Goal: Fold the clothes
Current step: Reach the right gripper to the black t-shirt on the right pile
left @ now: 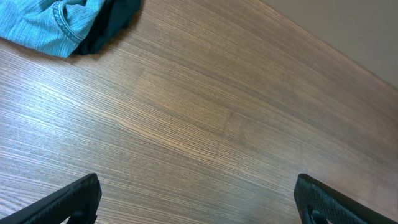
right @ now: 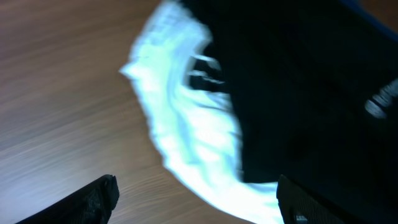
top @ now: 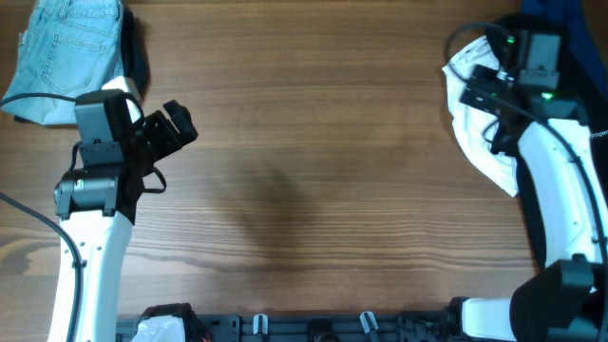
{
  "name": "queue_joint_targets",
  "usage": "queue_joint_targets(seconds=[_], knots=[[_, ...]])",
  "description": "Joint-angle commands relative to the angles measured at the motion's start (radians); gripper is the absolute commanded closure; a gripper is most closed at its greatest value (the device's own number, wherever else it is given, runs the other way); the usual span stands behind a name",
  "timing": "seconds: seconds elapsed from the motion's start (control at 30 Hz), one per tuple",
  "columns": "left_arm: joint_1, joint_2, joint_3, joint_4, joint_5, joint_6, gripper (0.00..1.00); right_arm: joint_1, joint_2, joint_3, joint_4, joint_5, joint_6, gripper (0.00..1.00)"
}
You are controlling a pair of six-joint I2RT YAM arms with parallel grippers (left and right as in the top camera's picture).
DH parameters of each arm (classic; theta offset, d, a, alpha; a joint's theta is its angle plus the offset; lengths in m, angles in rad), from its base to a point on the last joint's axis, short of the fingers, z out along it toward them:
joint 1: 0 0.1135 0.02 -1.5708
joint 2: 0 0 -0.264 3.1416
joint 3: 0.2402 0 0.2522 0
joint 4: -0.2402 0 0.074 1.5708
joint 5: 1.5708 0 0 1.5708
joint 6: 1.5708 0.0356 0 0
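Observation:
Light-blue jeans [top: 62, 52] lie at the table's far left corner, with a dark garment [top: 136, 52] against their right side. Both show in the left wrist view, the jeans [left: 50, 25] and the dark garment [left: 112, 22]. My left gripper [top: 176, 128] [left: 199, 199] is open and empty over bare wood, right of that pile. A white tee [top: 480, 142] lies at the far right. My right gripper [top: 478, 87] [right: 196, 205] is open well above it. The blurred right wrist view shows the white tee [right: 186, 130] beside black fabric [right: 298, 93]. A navy garment [top: 560, 19] lies at the far right corner.
The wooden table [top: 304, 190] spans the view. Its far edge shows in the left wrist view [left: 329, 43]. The arm bases and a black rail [top: 313, 328] run along the near edge.

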Motion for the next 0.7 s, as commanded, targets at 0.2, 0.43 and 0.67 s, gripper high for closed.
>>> queue_joint_targets(seconds=[0.2, 0.43, 0.67], knots=[[-0.005, 0.066, 0.016, 0.003, 0.017, -0.019, 0.0, -0.102, 0.233, -0.054, -0.029, 0.137, 0.119, 0.15], [-0.005, 0.071, 0.016, -0.001, 0.016, -0.018, 0.0, -0.106, 0.355, -0.054, 0.076, 0.144, 0.114, 0.21], [-0.005, 0.071, 0.016, -0.002, 0.016, -0.018, 0.0, -0.106, 0.383, -0.054, 0.124, 0.145, 0.088, 0.44]])
